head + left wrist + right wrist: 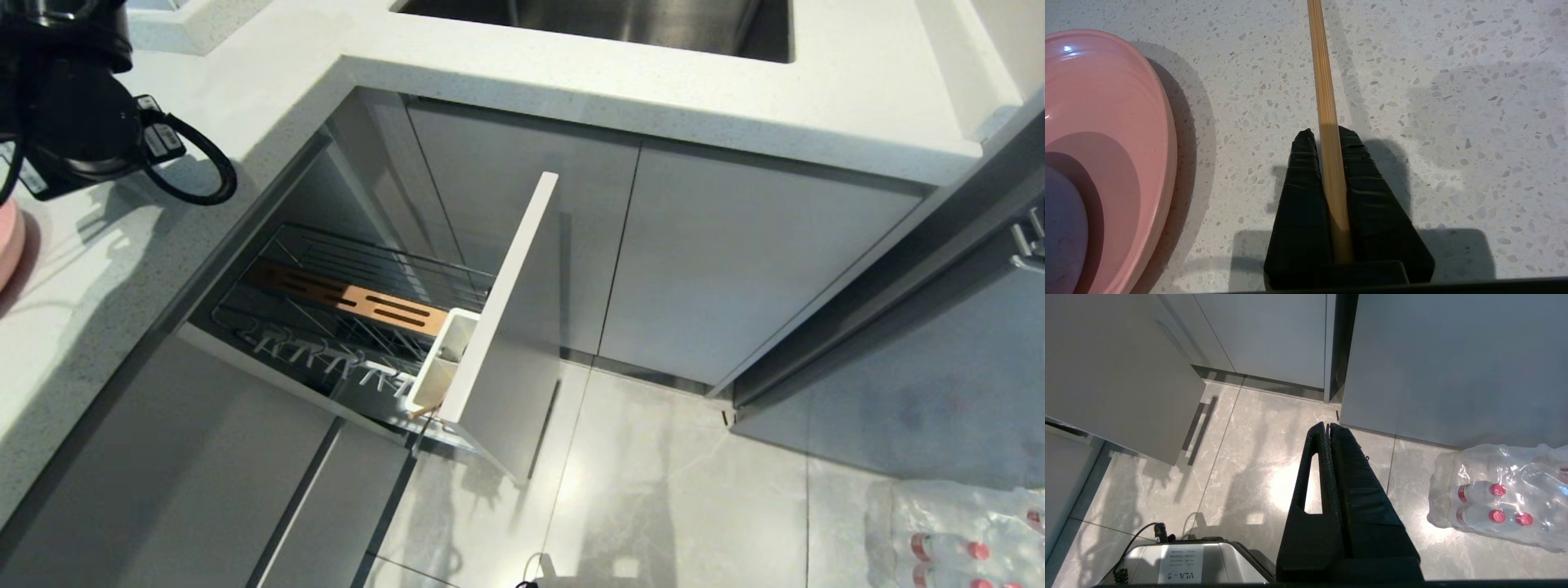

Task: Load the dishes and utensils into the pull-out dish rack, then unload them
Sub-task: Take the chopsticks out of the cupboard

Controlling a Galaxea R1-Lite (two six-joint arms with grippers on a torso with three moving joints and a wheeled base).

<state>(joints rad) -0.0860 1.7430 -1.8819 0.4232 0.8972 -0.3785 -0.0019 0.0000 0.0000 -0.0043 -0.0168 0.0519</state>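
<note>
My left gripper point(1325, 136) is shut on a thin light wooden chopstick point(1323, 73), which runs out past the fingertips over the speckled countertop point(1453, 122). Beside it on the counter lies the salmon-pink plate point(1106, 102) with the blue-grey bowl point(1061, 228) on it. In the head view the left arm point(73, 98) is over the counter at the far left, by the plate's edge point(8, 245). The pull-out dish rack point(326, 343) stands slid out, with its front panel point(506, 310), white cutlery holder point(441, 359) and wooden insert point(343, 298). The spoon is out of view.
My right gripper point(1327, 425) hangs shut over the floor. A wrapped pack of bottles point(1494, 498) lies on the tiles. The sink point(612, 20) is set in the counter above the grey double-door cabinet point(653, 245).
</note>
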